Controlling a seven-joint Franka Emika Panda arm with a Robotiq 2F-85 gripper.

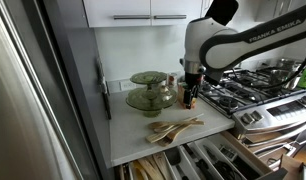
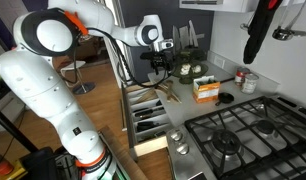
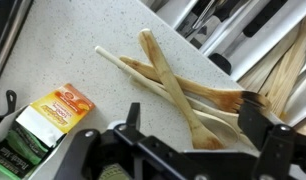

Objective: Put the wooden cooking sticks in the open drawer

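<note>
The wooden cooking sticks [image 1: 175,128] lie in a loose bunch on the white counter, close to its front edge. They also show in an exterior view [image 2: 171,92] and in the wrist view [image 3: 178,90], crossed over each other. The open drawer [image 1: 198,160] is just below the counter edge, with utensils in long compartments. It also shows in an exterior view [image 2: 145,115] and at the top right of the wrist view [image 3: 243,40]. My gripper [image 3: 193,122] is open and empty. It hangs above the sticks with one finger on each side of the spoon ends. It is also in both exterior views [image 1: 190,97] [image 2: 163,66].
Two green glass stands [image 1: 151,95] sit at the back of the counter. An orange box [image 3: 58,112] lies beside the sticks and also shows in an exterior view [image 2: 205,89]. The gas stove [image 1: 255,88] is beside the counter. A steel oven drawer [image 1: 278,115] sticks out under the stove.
</note>
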